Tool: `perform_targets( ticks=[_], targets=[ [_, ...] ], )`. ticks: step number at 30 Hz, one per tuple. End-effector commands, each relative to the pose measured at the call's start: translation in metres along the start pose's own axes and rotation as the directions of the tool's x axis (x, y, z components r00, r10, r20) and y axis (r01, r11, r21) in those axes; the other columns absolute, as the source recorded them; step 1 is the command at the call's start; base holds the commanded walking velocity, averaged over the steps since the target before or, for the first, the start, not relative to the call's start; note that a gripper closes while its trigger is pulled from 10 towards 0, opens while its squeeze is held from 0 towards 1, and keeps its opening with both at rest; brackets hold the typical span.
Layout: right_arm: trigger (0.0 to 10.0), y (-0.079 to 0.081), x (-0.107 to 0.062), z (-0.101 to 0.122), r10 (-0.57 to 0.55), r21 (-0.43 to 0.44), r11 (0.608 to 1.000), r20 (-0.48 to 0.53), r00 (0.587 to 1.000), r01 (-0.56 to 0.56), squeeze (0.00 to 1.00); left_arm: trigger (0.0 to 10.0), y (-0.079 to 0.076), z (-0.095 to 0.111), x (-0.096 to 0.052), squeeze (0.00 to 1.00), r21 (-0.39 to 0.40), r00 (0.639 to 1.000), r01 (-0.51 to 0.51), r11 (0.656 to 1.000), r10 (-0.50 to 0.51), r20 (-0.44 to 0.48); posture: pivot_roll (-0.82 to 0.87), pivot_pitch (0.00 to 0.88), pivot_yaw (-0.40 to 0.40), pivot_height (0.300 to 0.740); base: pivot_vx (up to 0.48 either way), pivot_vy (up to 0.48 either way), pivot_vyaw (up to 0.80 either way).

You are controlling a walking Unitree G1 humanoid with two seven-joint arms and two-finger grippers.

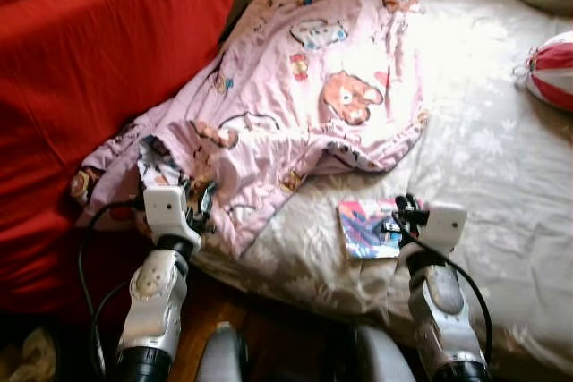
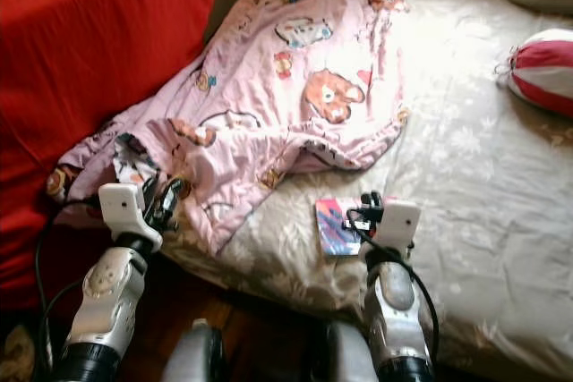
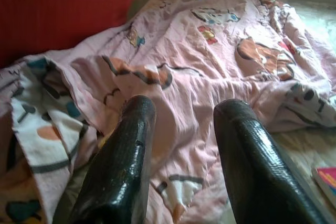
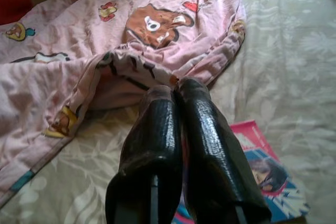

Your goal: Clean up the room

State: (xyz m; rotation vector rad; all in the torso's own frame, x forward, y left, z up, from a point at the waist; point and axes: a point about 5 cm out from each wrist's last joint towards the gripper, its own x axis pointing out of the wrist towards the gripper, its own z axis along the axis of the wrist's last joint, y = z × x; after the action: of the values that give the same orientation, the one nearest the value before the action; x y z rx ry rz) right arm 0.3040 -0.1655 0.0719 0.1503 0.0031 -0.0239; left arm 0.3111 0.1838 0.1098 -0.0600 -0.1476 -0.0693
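So, far left there's a big red cover (image 1: 98, 69) draped over what I'd guess is a sofa or a second mattress: smooth, heavy-looking cloth. Right up against it, the pink cartoon-print blanket (image 1: 313, 87) lies rumpled on the bed (image 1: 501, 185), soft thin cotton by the look of it, with bears and little animals on it. Its long axis runs from the near-left bed edge up toward the far end, and one corner flops over the edge, showing a white patterned underside.

The left gripper (image 1: 204, 207) sits right at that near corner. Its jaws are spread wide with nothing between them, and in the left wrist view the fabric lies straight ahead, just beyond the tips. So the left arm is clearly the nearer one for the blanket.

Moving right: a thin glossy magazine or booklet (image 1: 369, 228) lies flat on the beige floral bedsheet near the bed edge. The right gripper (image 1: 407, 207) hovers just over it, jaws pressed together and holding nothing as far as I can tell.

Far right, a red-and-white striped ball-shaped cushion (image 1: 553, 69), well apart from both arms.

My guess is the blanket gets grabbed next.
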Motion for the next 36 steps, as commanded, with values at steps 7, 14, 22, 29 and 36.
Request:
perform_targets(
  ticks=[7,14,22,29,36],
  targets=[
    [10.0,0.0023,-0.0034,-0.0031,0.011,-0.011,1.0,-0.009,1.0,-0.011,0.0,10.0,0.0007,-0.0038,-0.0027,0.0,-0.014,1.0,-0.009,1.0,0.008,-0.02,0.03,0.252,0.027,0.607,0.0,0.0,0.0],
    [10.0,0.0028,-0.0017,-0.0022,0.016,-0.009,1.0,-0.009,1.0,-0.016,0.0,10.0,-0.0006,-0.0039,-0.0027,0.0,-0.016,1.0,-0.003,1.0,0.003,-0.021,0.04,0.25,0.03,0.607,0.0,0.0,0.0],
    [10.0,0.0055,-0.0021,-0.0043,0.025,-0.015,1.0,-0.022,0.999,-0.026,0.0,10.0,0.0004,-0.0044,-0.0034,0.0,-0.014,1.0,-0.006,1.0,0.005,-0.023,0.04,0.24,0.029,0.607,0.0,0.0,0.0],
    [10.0,0.0051,-0.0006,-0.004,0.028,-0.03,0.999,-0.03,0.999,-0.029,0.0,10.0,0.0006,-0.0047,-0.0028,0.0,-0.014,1.0,-0.006,1.0,0.006,-0.026,0.04,0.247,0.029,0.607,0.0,0.0,0.0],
    [10.0,0.0059,0.0,-0.0033,0.026,-0.023,0.999,-0.024,0.999,-0.026,0.0,10.0,0.0006,-0.0044,-0.0022,0.0,-0.014,1.0,-0.005,1.0,0.004,-0.027,0.04,0.254,0.031,0.607,0.0,0.0,0.0]
  ],
)
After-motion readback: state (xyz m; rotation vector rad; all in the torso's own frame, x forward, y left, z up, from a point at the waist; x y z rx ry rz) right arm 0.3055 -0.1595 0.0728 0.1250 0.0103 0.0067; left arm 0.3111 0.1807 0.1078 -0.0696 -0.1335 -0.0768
